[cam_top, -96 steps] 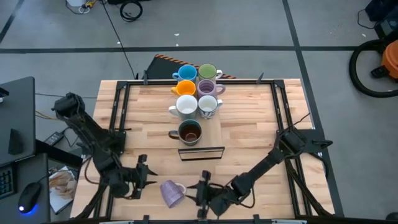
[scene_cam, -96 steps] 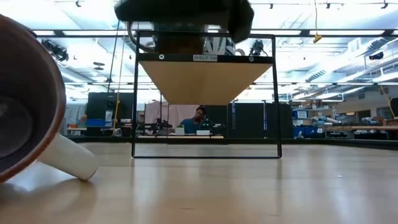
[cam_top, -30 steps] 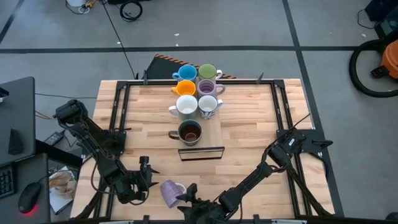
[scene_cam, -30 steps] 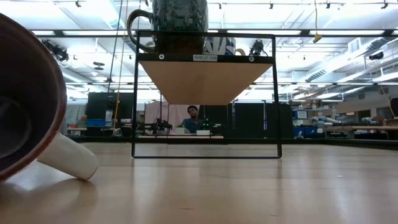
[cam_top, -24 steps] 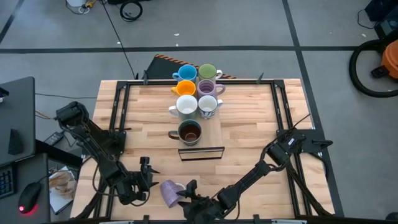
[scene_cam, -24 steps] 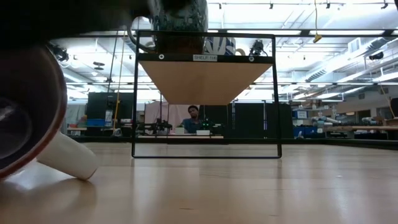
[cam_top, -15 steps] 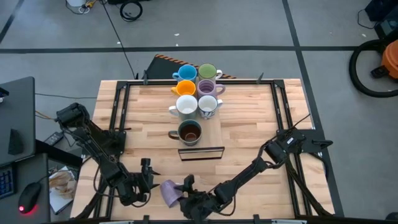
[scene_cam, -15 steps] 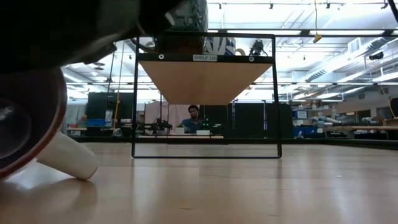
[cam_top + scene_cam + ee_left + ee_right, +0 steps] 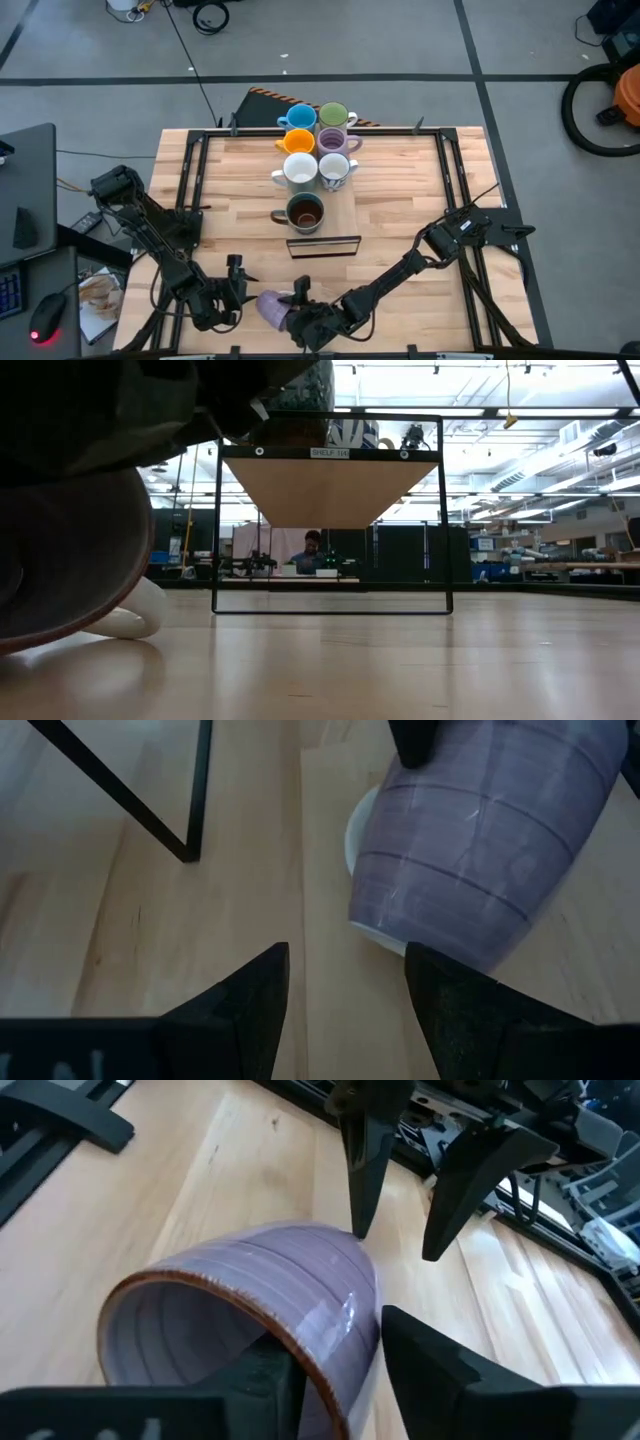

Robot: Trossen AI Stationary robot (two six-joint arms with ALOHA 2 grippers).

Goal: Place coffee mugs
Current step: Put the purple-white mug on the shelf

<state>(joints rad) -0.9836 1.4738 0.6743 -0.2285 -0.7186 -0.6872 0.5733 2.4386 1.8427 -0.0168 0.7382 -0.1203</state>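
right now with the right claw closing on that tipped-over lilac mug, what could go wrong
1. The right claw straddles only the rim wall of the lilac ceramic mug lying on its side. The glazed, curved surface may slip or roll away.
2. The open left claw waits right beside the same mug, so lifting could knock it.
3. The small black wire-frame shelf stands close ahead; a swinging mug might clip it.

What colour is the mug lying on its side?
Lilac with thin darker rings; clearest in the left wrist view.

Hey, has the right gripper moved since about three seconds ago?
Yes. In the high view the right gripper has slid left along the table's near edge, away from the right frame post, onto the tipped lilac mug.
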